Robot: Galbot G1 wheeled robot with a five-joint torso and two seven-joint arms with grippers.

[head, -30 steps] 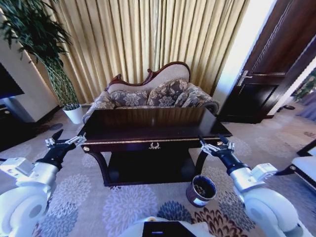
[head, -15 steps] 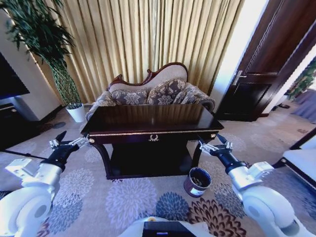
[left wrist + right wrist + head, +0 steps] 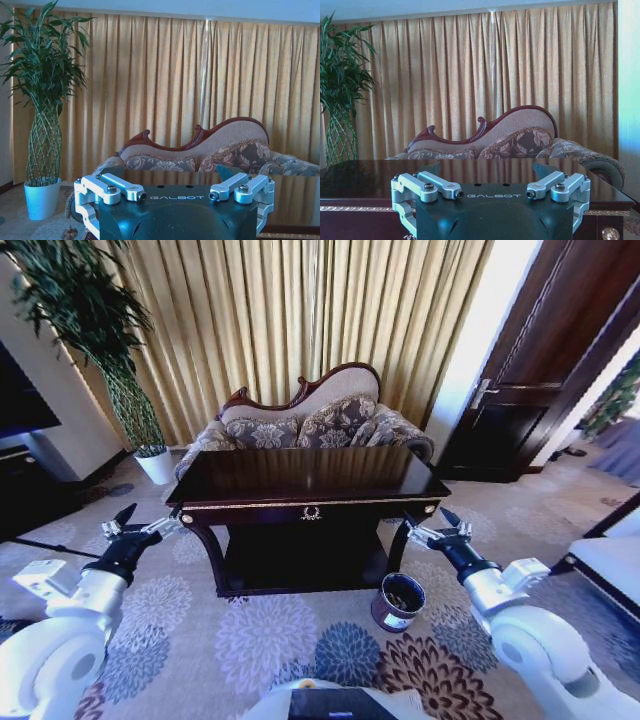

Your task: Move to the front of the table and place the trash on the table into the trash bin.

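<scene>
Table (image 3: pixel 310 475) centred in head view, dark glossy top with gold edge trim, brass ring-pull drawer (image 3: pixel 311 512) on near face, lower shelf in shadow beneath. Top reflecting curtain and sofa; nothing made out lying on it. Trash bin (image 3: pixel 397 601) on floral carpet (image 3: pixel 250 640) just near-right of table's near-right leg, upright, dark cylinder with white label on side, small debris visible inside. Trash items themselves not distinguishable beyond that. Left gripper (image 3: pixel 135 529) held above carpet at near-left of table, close to near-left corner, apart from it; fingers spread, holding nothing. Right gripper (image 3: pixel 440 530) held at near-right of table, beside near-right corner and above and slightly right of bin, touching neither; fingers likewise spread and unloaded. Left wrist view: left gripper (image 3: pixel 176 192) in foreground, finger linkages splayed to either side, table top (image 3: pixel 280 200) beyond. Right wrist view: right gripper (image 3: pixel 492 192) with same splayed linkages, table edge (image 3: pixel 365 195) with gold trim directly ahead at roughly gripper height. Past far edge of table, carved-back sofa (image 3: pixel 305 425) with patterned cushions, touching or just behind table, cannot tell which. Gold pleated curtain (image 3: pixel 300 320) along far wall. Potted plant in white pot (image 3: pixel 153 465) at far left. Dark wooden door (image 3: pixel 545 390) at far right.
</scene>
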